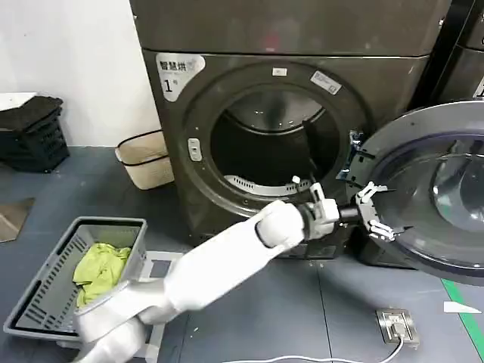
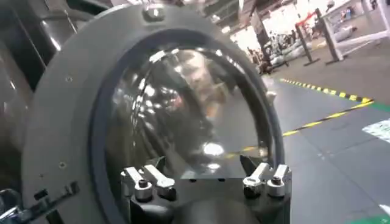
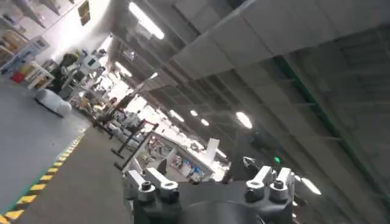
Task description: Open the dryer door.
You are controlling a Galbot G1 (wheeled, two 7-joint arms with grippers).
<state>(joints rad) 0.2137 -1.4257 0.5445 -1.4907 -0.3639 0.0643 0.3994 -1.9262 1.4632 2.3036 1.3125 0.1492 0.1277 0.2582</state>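
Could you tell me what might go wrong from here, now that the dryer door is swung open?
The open left claw sits right at the dryer door inner rim; pushing further could strain the hinge or jam a finger. Pulling back, the arm could catch the door and swing it shut.

Left arm: glossy white rounded shell segments, running from lower left of the head view to centre right. Wrist section is black with a white block. Left gripper (image 1: 376, 214) has pale grey metal fingers (image 2: 144, 181) on a black base, dark screw in each knuckle. Right gripper (image 3: 210, 182) has the same build.
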